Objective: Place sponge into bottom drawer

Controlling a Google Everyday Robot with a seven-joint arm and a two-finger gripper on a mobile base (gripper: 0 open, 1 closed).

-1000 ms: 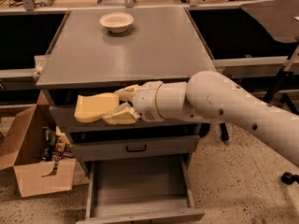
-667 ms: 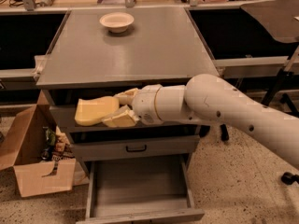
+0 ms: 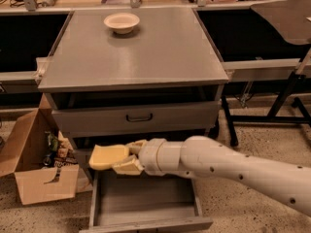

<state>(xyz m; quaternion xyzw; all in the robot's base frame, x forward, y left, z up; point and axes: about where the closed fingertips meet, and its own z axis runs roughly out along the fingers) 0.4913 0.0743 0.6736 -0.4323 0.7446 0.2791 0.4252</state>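
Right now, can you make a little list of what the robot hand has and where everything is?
gripper: in front of the cabinet, just above the open bottom drawer, shut on the sponge
sponge: yellow, held in the air, not in the drawer yet
bottom drawer: pulled out, grey floor showing
bowl: white, on top of the cabinet
cardboard box: on the floor, left of the cabinet

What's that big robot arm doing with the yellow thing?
The robot's gripper is holding a yellow sponge between its fingers, just above the open bottom drawer of the grey cabinet. The sponge is not in the drawer yet. A white bowl sits on top of the cabinet, and a cardboard box stands beside it on the floor.
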